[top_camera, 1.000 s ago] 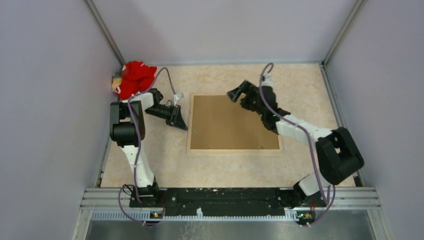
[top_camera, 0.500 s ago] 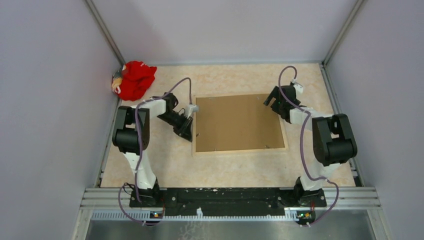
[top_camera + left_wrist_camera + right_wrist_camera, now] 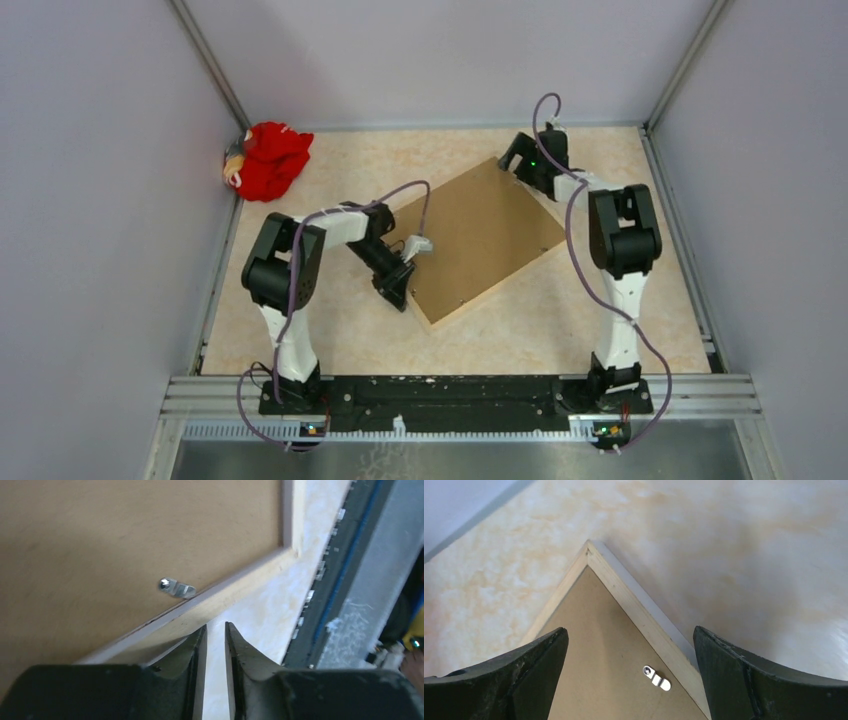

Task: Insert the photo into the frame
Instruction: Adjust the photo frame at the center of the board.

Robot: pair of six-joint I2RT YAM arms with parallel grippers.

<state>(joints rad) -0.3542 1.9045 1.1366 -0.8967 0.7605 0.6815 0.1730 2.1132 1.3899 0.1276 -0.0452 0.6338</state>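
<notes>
The frame lies face down on the table, turned askew, with the plain brown backing board in it. The photo is not in view. My left gripper is low at the frame's near left edge. In the left wrist view its jaws stand almost together with nothing between them, and the left fingertip is against the light wood edge. My right gripper is open and empty above the frame's far corner.
A red cloth toy lies in the far left corner. Small metal turn clips sit on the backing board near the frame's edges. The black base rail runs along the near edge. Grey walls enclose the table.
The frame has turned counter-clockwise from square to askew. My left gripper moved right and nearer along its left edge. My right gripper swung from the board's top to the far corner.
</notes>
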